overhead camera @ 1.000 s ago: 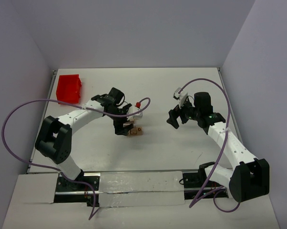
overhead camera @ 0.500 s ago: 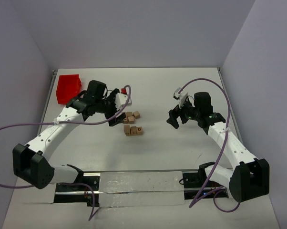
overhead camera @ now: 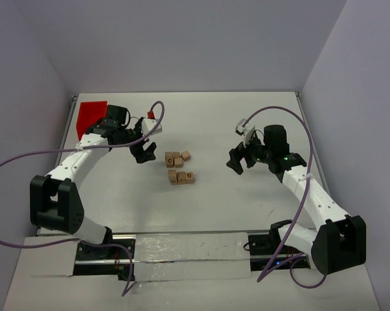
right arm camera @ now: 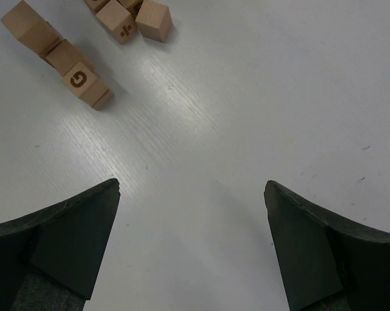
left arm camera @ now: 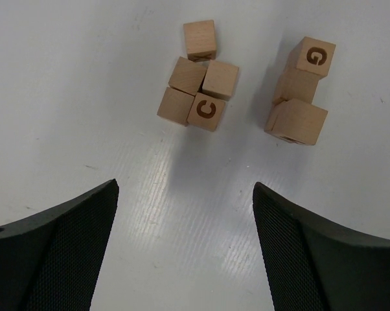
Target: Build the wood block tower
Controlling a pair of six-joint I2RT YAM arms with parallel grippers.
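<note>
The light-tan wooden cubes lie in two loose groups at the table's middle. The far group [overhead camera: 175,158] holds several cubes, one printed C [left arm camera: 206,110]. The near group [overhead camera: 181,176] is a short row with a G cube [left arm camera: 315,57], also seen in the right wrist view [right arm camera: 78,79]. Some cubes in the near group are stacked on others, the G cube among them. My left gripper [overhead camera: 143,154] is open and empty just left of the cubes, which lie beyond its fingertips [left arm camera: 185,188]. My right gripper [overhead camera: 237,163] is open and empty to their right, over bare table [right arm camera: 192,188].
A red plastic bin [overhead camera: 91,116] sits at the back left corner behind the left arm. White walls close in the table on three sides. Purple cables loop from both arms.
</note>
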